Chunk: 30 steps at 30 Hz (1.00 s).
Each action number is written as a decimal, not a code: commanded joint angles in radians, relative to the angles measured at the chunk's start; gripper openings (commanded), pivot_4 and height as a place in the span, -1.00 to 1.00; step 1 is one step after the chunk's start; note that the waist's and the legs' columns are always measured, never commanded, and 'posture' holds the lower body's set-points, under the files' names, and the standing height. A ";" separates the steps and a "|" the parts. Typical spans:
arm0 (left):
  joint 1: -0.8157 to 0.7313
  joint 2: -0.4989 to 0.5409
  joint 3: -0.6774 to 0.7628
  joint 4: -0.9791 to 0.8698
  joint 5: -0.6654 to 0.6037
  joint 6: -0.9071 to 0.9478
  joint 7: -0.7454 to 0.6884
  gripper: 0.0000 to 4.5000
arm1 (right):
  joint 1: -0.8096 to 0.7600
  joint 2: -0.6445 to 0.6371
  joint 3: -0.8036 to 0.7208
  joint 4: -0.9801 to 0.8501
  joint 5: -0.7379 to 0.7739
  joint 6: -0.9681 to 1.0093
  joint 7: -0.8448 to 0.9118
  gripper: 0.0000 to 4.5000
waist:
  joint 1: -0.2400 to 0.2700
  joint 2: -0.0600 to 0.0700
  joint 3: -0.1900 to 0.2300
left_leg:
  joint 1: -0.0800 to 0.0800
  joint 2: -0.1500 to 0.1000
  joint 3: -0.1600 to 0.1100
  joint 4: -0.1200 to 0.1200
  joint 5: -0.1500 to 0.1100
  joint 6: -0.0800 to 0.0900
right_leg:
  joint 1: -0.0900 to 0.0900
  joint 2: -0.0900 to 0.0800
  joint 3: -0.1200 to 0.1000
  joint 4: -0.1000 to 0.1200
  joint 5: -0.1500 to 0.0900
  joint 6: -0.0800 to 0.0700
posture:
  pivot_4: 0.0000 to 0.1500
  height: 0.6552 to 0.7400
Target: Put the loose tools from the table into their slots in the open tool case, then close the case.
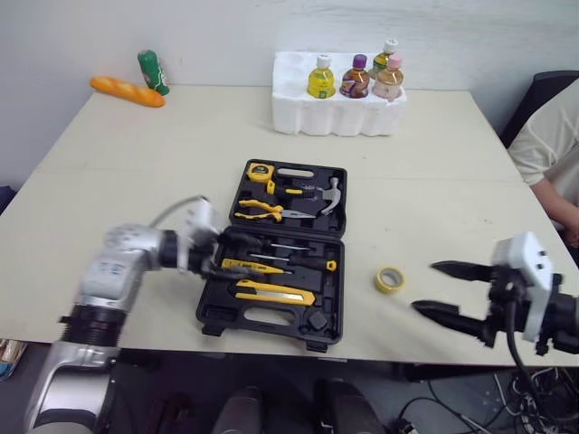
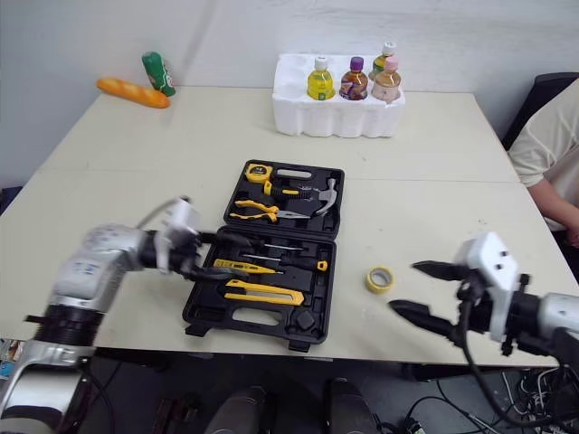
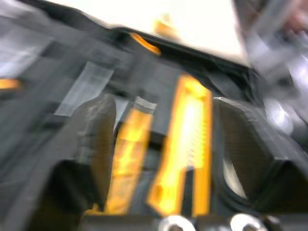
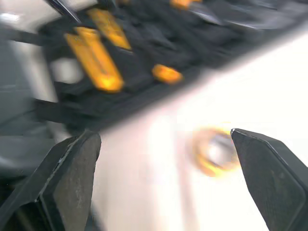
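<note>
Right pincer (image 1: 452, 291), released with its jaws spread wide, sits low over the table with the yellow tape roll (image 1: 390, 279) just beyond its fingertips. An off-centre closure would likely skid the flat roll toward the open tool case (image 1: 210, 316). Farther off, the left pincer (image 1: 222, 258), also released, stands over the seated yellow-handled screwdriver (image 1: 256, 266) and could dislodge it. Both forearms reach inward, roughly level.
</note>
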 commanded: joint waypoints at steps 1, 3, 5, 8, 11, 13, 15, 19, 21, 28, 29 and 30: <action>0.070 0.053 0.169 0.058 -0.042 0.054 0.101 0.98 | 0.061 0.016 -0.116 0.114 -0.095 -0.072 0.040 1.00 | -0.003 0.000 0.000 | 0.000 0.000 0.000 -0.001 0.000 0.000 | 0.000 0.000 0.000 0.000 0.000 0.000 | 1.00 0.92; 0.124 0.107 0.261 0.145 -0.007 0.002 0.166 0.98 | 0.110 0.013 -0.169 0.207 -0.167 -0.119 0.064 1.00 | -0.004 0.000 0.000 | 0.001 0.000 0.000 -0.001 0.000 0.000 | 0.000 0.000 0.000 0.000 0.000 0.000 | 1.00 0.92; 0.173 0.162 0.328 0.234 0.032 -0.067 0.223 0.98 | 0.139 0.010 -0.211 0.282 -0.216 -0.155 0.077 1.00 | -0.009 -0.001 0.001 | 0.001 0.000 0.000 -0.002 0.000 0.000 | 0.000 0.000 0.000 0.000 0.000 0.000 | 1.00 0.92; 0.212 0.203 0.359 0.290 0.058 -0.129 0.254 0.98 | 0.143 0.009 -0.237 0.320 -0.230 -0.168 0.097 1.00 | -0.014 -0.001 0.001 | 0.002 0.000 0.000 -0.003 0.000 -0.001 | 0.000 -0.001 0.000 -0.001 -0.001 -0.001 | 1.00 0.92; 0.226 0.216 0.351 0.279 0.054 -0.133 0.233 0.98 | 0.140 -0.008 -0.228 0.331 -0.248 -0.185 0.135 1.00 | -0.013 -0.001 0.001 | 0.003 0.000 0.000 -0.003 -0.001 -0.001 | 0.002 -0.002 0.000 -0.002 -0.001 -0.001 | 1.00 0.92; 0.215 0.210 0.306 0.164 0.007 -0.065 0.183 0.98 | 0.136 -0.049 -0.209 0.270 -0.242 -0.174 0.182 1.00 | -0.011 -0.001 0.001 | 0.003 0.000 0.000 -0.005 -0.001 -0.001 | 0.002 -0.003 0.000 -0.003 -0.001 -0.001 | 1.00 0.92; 0.198 0.204 0.257 0.037 -0.039 0.007 0.144 0.98 | 0.110 -0.094 -0.190 0.199 -0.206 -0.139 0.216 1.00 | -0.013 0.000 0.001 | 0.002 0.000 0.000 -0.007 -0.001 -0.001 | 0.001 -0.003 0.000 -0.004 -0.001 -0.001 | 1.00 0.92; 0.153 0.204 0.135 -0.249 -0.131 0.117 0.069 0.98 | 0.012 -0.213 -0.079 0.066 -0.124 -0.085 0.295 1.00 | -0.017 0.000 0.001 | 0.001 0.000 0.000 -0.007 0.000 -0.002 | 0.000 -0.003 -0.001 -0.004 -0.001 -0.001 | 1.00 0.92; 0.114 0.200 0.077 -0.342 -0.157 0.140 0.038 0.98 | -0.060 -0.268 0.021 0.046 -0.134 -0.111 0.320 1.00 | -0.021 0.000 0.002 | 0.002 0.000 0.000 -0.008 0.000 -0.003 | 0.000 -0.003 -0.001 -0.004 -0.001 -0.002 | 1.00 0.92; -0.071 0.116 -0.073 -0.440 -0.212 0.169 -0.023 0.98 | -0.469 -0.331 0.502 0.069 -0.254 -0.145 0.366 1.00 | -0.021 0.003 0.004 | 0.002 0.000 0.001 -0.009 0.001 -0.004 | -0.001 -0.001 -0.001 -0.004 -0.001 -0.002 | 1.00 0.92; -0.086 0.096 -0.088 -0.444 -0.212 0.164 -0.022 0.98 | -0.529 -0.322 0.574 0.090 -0.308 -0.157 0.377 1.00 | -0.020 0.003 0.004 | 0.002 0.000 0.000 -0.008 0.001 -0.004 | -0.001 -0.001 -0.001 -0.004 -0.001 -0.002 | 1.00 0.92; -0.095 0.082 -0.098 -0.445 -0.209 0.160 -0.023 0.98 | -0.577 -0.311 0.631 0.109 -0.352 -0.163 0.385 1.00 | -0.020 0.003 0.004 | 0.001 0.000 0.000 -0.008 0.001 -0.004 | -0.001 -0.001 -0.001 -0.004 -0.001 -0.002 | 1.00 0.92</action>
